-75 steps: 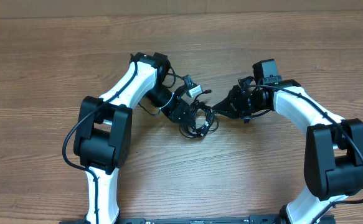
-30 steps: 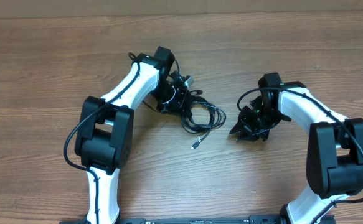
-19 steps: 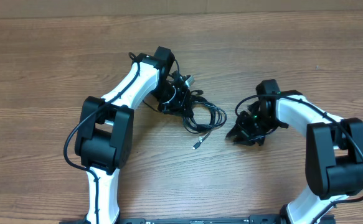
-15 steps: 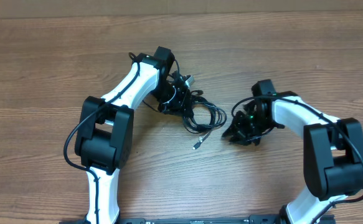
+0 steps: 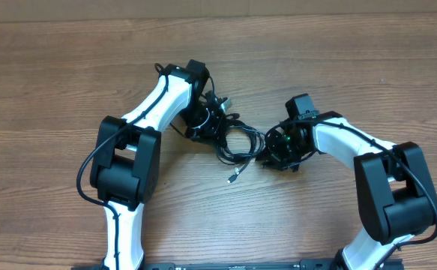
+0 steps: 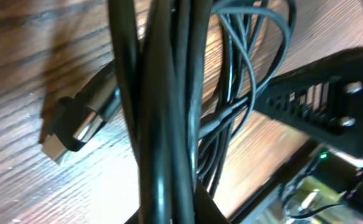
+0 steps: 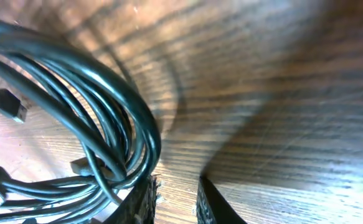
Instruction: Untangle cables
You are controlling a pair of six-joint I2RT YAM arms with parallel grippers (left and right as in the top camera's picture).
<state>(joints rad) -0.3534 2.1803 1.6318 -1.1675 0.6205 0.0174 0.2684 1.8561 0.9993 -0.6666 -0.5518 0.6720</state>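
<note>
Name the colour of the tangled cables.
Black. The cables show best in the right wrist view.

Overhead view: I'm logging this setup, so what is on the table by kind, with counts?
Robot arms: 2 (left arm, right arm)
Tangled bundle of cables: 1
Total: 3

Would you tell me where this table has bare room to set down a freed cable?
Bare wood: the table's far strip beyond left arm and right arm, and the near middle between their bases. Crowded: the centre, where the cables lie between left gripper and right gripper.
</note>
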